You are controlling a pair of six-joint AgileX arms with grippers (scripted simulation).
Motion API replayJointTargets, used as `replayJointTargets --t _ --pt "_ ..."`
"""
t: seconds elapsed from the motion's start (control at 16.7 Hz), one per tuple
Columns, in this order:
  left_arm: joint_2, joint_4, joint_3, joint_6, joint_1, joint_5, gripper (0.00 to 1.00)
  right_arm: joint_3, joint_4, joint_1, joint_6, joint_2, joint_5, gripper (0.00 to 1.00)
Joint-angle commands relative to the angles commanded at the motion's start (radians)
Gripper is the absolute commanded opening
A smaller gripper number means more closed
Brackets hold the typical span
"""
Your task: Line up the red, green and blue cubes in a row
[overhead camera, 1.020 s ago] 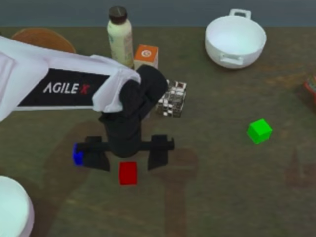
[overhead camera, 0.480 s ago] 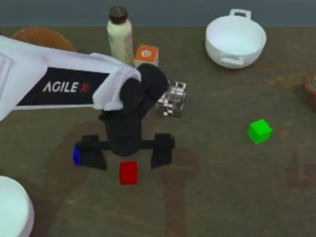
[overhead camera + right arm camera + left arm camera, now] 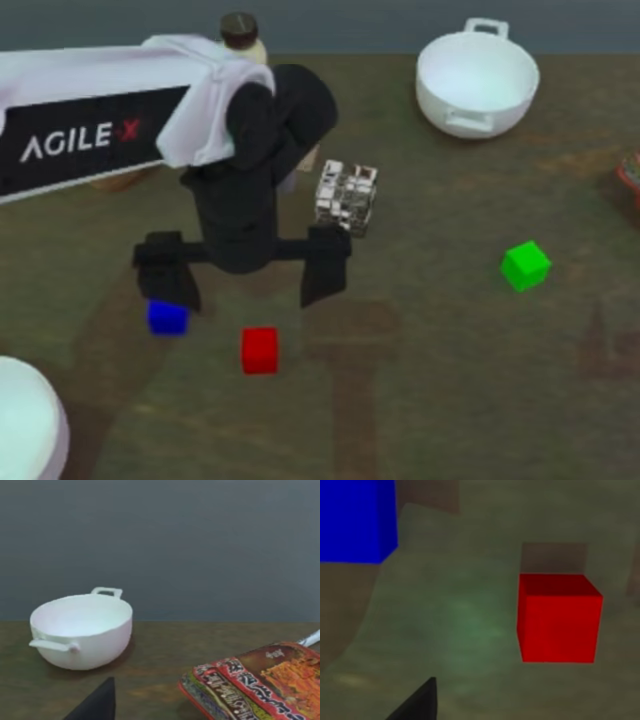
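Cubes first: the blue cube (image 3: pixel 167 317) and the red cube (image 3: pixel 260 350) sit on the table near each other toward the left, with a clear gap between them and the red one slightly nearer the table's front edge, while the green cube (image 3: pixel 525 265) lies well apart on the right side. The left gripper (image 3: pixel 243 276) hangs above the table just behind the blue and red pair, its two fingers spread wide and holding nothing; one finger is above the blue cube's far side, the other between the red cube and the mirrored puzzle cube (image 3: pixel 346 198). In the left wrist view both cubes rest flat and free, the blue cube (image 3: pixel 355 520) and the red cube (image 3: pixel 557 620) apart. The right arm is out of the top view; its wrist camera looks toward the white pot (image 3: pixel 80 630) and a food packet (image 3: pixel 255 685), and I cannot tell the state of its fingers. Judged from this layout, two cubes are roughly placed and the green one is not yet brought over. The next move likely calls for fetching the green cube and setting it beside the red one on the same line, perhaps with the right arm, which is closer to it.
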Motion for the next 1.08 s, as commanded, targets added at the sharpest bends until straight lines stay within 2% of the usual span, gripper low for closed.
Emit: replayJointTargets --t 0.3,0.54,0.78,1.08 --pt "-0.006 0.008 -0.01 0.001 -0.001 0.0 1.0 0.01 -0.007 0.002 -0.001 0.01 -0.001 1.0" --pt "-0.145 0.089 -0.127 0.011 0.064 -0.006 1.0 0.151 -0.096 0.029 -0.014 0.156 -0.003 1.0" --pt "-0.434 0.233 -0.345 0.043 0.184 -0.01 1.0 0.416 -0.262 0.071 -0.039 0.472 0.0 1.0" --pt "-0.931 0.458 -0.72 0.16 0.361 -0.014 1.0 0.811 -0.532 0.138 -0.079 1.054 0.002 1.0"
